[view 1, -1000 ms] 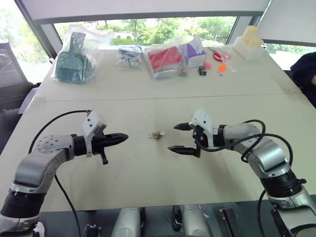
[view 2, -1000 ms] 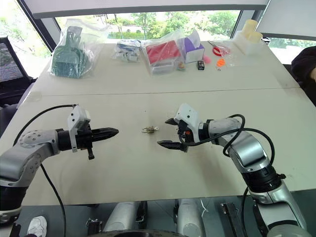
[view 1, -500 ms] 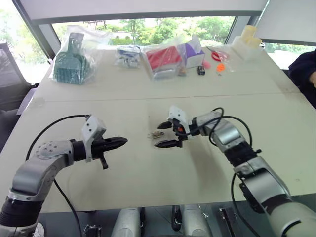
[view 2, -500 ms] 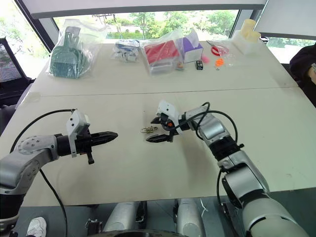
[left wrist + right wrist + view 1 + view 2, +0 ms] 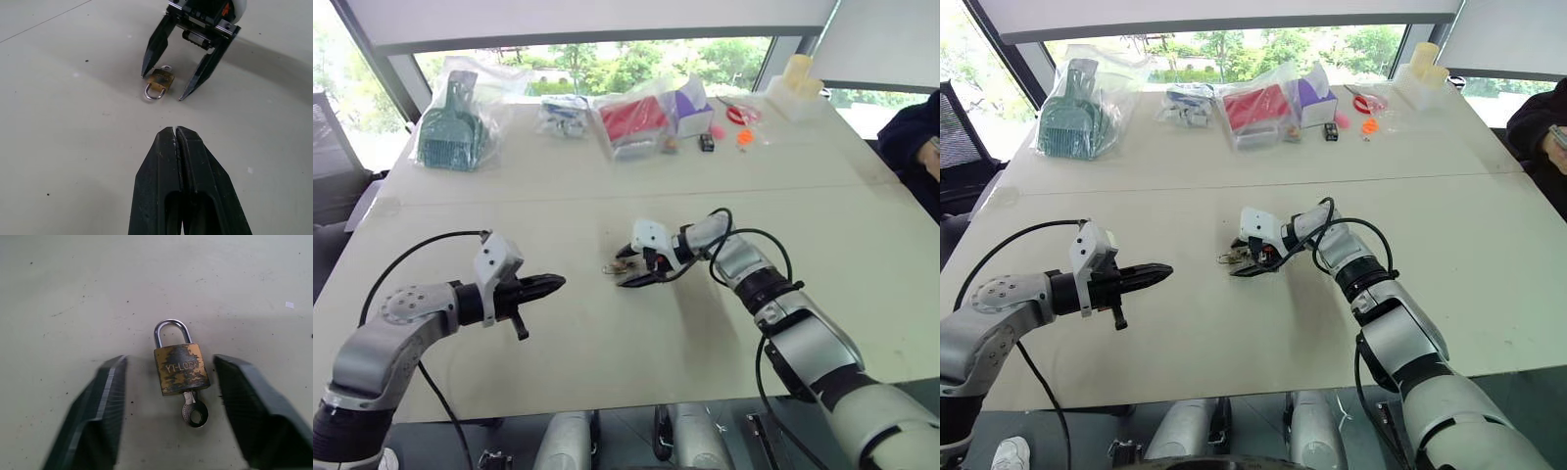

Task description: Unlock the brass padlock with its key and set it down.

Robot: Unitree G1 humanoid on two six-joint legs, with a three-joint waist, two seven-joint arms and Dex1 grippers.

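Since the earlier pictures the right claw (image 5: 625, 266) has come across the worktop (image 5: 607, 343) toward the middle and lower, and its fingers now stand on both sides of the brass padlock (image 5: 181, 368). They are spread and do not touch the lock: in the right wrist view there is a bare gap between each finger and the brass body. The left claw (image 5: 548, 284) has kept its place, and its fingers (image 5: 161, 161) are pressed together and hold nothing.

Between the two claws lies a strip of bare worktop, so the left claw has open room in front of it. The near edge of the worktop runs below both arms, well apart from the lock.

The surface is pale and flat, with small dark specks. Along the far side, under the windows, stand a green plastic item in a clear bag (image 5: 453, 129), a red item in a bag (image 5: 639, 119), a purple and white box (image 5: 695, 104) and some small pieces. At the right border a person's dark sleeve (image 5: 913, 147) shows.

The padlock lies flat on the worktop, with the shackle closed and pointing away from the right wrist. The key (image 5: 192, 411) sits in its keyhole, with the ringed head toward the wrist, between the two finger bases.
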